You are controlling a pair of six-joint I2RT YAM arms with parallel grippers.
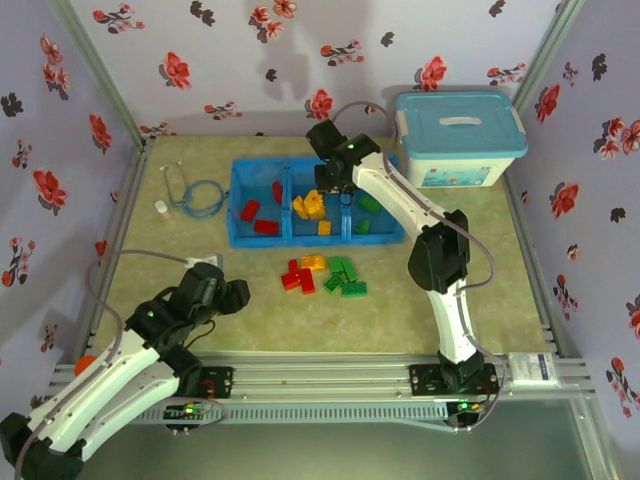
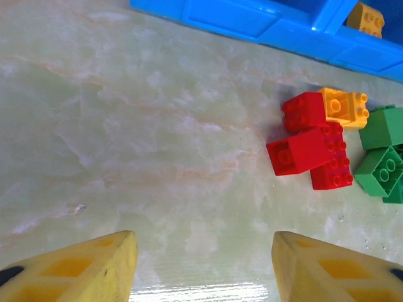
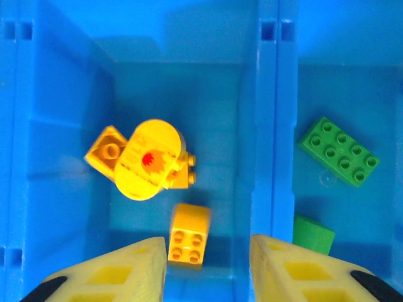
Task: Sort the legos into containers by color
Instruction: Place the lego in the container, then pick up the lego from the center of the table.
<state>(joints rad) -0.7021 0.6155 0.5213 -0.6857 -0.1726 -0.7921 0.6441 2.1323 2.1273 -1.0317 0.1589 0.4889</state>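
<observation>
The tray (image 1: 300, 241) lies across the upper middle of the top view, its three compartments side by side. The right gripper (image 3: 209, 251) hangs over the middle compartment with its claw released and nothing between the fingers. Below it, yellow bricks (image 3: 189, 233) lie on the compartment floor. Red bricks (image 1: 266, 227) sit in the left compartment and green bricks (image 3: 338, 151) in the right one. A loose pile (image 1: 322, 273) of red, yellow and green bricks rests on the table (image 1: 420, 320) just below the tray, at frame centre. The left gripper (image 2: 204, 251) sits low at lower left, well apart from the pile, its claw also released and empty.
</observation>
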